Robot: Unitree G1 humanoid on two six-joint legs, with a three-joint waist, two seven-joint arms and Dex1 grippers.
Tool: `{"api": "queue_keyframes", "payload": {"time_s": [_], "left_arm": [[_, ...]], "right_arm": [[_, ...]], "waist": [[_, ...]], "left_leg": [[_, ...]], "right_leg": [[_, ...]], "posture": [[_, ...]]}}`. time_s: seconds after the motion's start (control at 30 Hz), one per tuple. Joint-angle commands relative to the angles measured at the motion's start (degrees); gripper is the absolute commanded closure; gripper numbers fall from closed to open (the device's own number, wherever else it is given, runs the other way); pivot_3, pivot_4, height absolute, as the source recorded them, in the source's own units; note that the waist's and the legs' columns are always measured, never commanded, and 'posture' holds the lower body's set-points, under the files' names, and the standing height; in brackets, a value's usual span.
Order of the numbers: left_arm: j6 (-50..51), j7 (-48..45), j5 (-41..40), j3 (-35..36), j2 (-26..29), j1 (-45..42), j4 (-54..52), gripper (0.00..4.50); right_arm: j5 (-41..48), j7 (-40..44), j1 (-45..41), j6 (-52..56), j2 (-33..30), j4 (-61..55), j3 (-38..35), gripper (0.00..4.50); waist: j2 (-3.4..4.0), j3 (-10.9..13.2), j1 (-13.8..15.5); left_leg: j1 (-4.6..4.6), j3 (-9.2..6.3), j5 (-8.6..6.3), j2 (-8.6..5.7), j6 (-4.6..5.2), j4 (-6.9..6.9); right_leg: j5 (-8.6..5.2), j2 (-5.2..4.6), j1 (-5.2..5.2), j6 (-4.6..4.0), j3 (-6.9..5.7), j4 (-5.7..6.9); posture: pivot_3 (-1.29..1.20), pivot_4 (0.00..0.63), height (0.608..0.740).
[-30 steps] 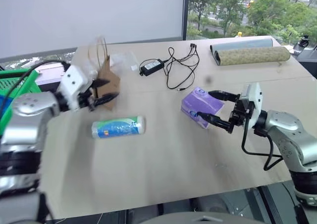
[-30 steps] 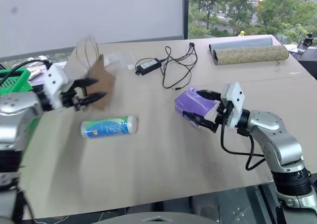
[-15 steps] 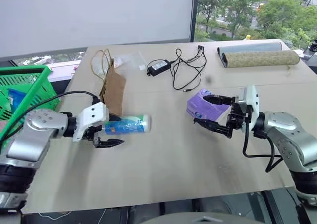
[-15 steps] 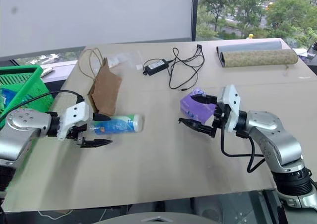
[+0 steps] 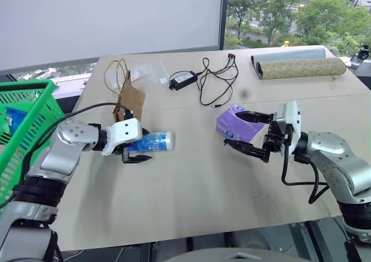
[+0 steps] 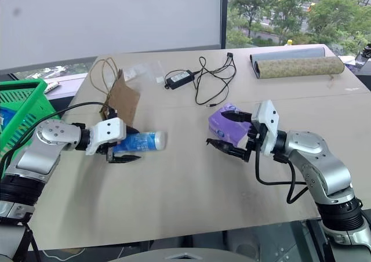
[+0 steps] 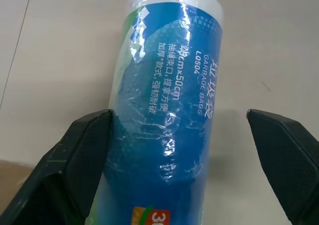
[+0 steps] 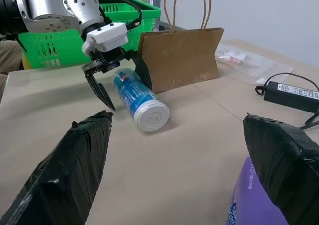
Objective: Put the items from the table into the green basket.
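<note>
A small roll of garbage bags with a blue label (image 5: 152, 142) lies on its side on the table (image 5: 191, 192). My left gripper (image 5: 138, 148) is open and straddles its near end, one finger on each side. In the left wrist view the roll (image 7: 169, 110) lies between the fingers, close to one and clear of the other. The purple tissue pack (image 5: 229, 123) lies right of centre. My right gripper (image 5: 235, 130) is open beside it, one finger above it and one in front. The green basket (image 5: 26, 91) stands at the table's left edge.
A brown paper bag (image 5: 132, 102) lies just behind the roll of garbage bags. A clear pouch (image 5: 145, 73), a black power adapter with cables (image 5: 185, 78) and two rolled mats (image 5: 298, 65) lie at the back. A blue item (image 5: 11, 120) lies in the basket.
My left gripper has come down from near the paper bag and now straddles the end of the roll of garbage bags. The right gripper has stayed at the tissue pack. The camera has shifted.
</note>
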Motion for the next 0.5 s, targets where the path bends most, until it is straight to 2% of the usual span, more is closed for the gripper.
{"api": "queue_keyframes", "payload": {"time_s": [0.03,0.13,0.33,0.5], "left_arm": [[-1.1,-0.9,2.3,-2.1,0.1,1.0,1.2,1.75],[-1.7,0.3,3.5,-2.4,-0.6,0.8,1.5,2.99],[2.6,-0.1,-1.1,0.8,-1.8,4.6,-5.4,3.02],[16.3,4.0,-12.8,10.1,-4.3,5.0,-19.2,3.02]], "right_arm": [[-0.1,0.0,-0.7,-0.5,0.1,-1.6,0.1,0.0],[-0.4,0.4,-1.1,-0.7,0.0,-1.2,0.5,0.0],[-0.4,1.2,-1.8,-0.8,0.0,-0.5,0.4,0.0],[0.7,2.0,-2.1,0.0,-0.2,-0.6,-0.1,0.0]], "waist": [[0.04,-0.2,0.0],[0.06,-0.4,0.0],[0.18,-0.6,0.2],[0.06,-0.5,0.5]], "left_leg": [[0.0,0.0,0.0,0.0,0.0,0.0],[0.02,0.02,0.0,-0.01,0.0,0.0],[0.06,0.01,0.0,-0.01,0.0,0.0],[-0.05,0.01,-0.02,0.01,0.04,0.01]], "right_leg": [[0.0,0.0,0.0,0.0,0.0,0.0],[0.0,-0.01,0.01,0.0,0.01,0.0],[0.0,0.01,0.04,0.01,0.02,0.04],[-0.02,-0.05,0.01,0.04,0.05,-0.04]], "posture": [[-0.14,0.04,0.74],[-0.13,0.04,0.74],[-0.12,0.043,0.74],[-0.09,0.049,0.74]]}}
